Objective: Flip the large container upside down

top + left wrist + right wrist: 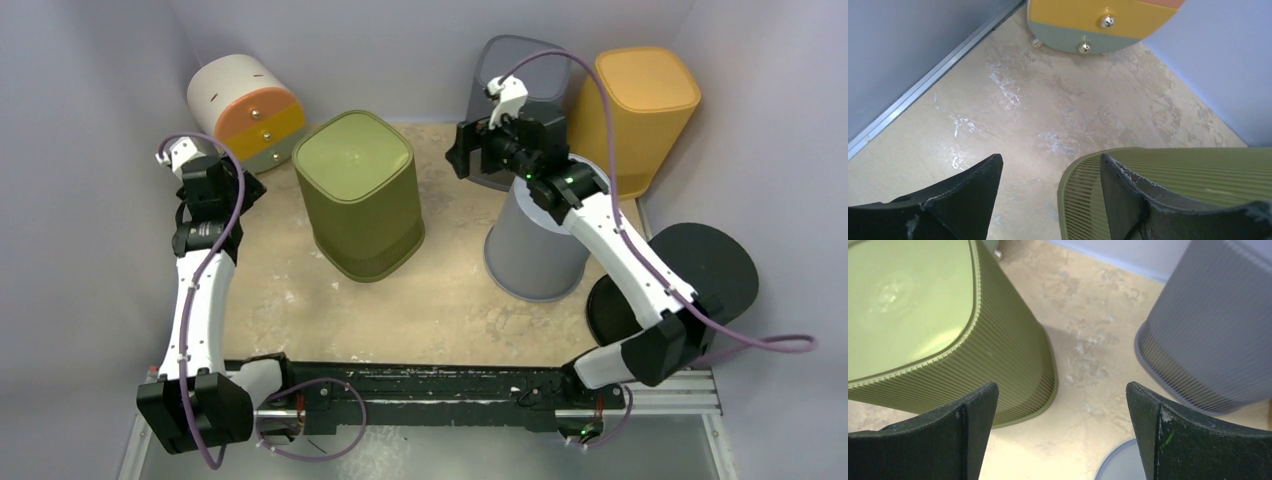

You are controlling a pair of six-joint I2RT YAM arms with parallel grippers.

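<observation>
- The olive container [360, 190] stands base-up, left of middle on the table [450, 310].
- Left gripper [1049, 159] is spread clear of its wall, nothing between.
- Right gripper [1062, 386] is spread wide, hovering, empty.

Soft even light, faint sheen atop the green container [903, 305].

Left arm [195, 300] and right arm [628, 250]: white shells, black joints, purple cables [238, 200]. Green lights [527, 178] on right. Fingers [938, 440] black, edges scuffed.
</observation>
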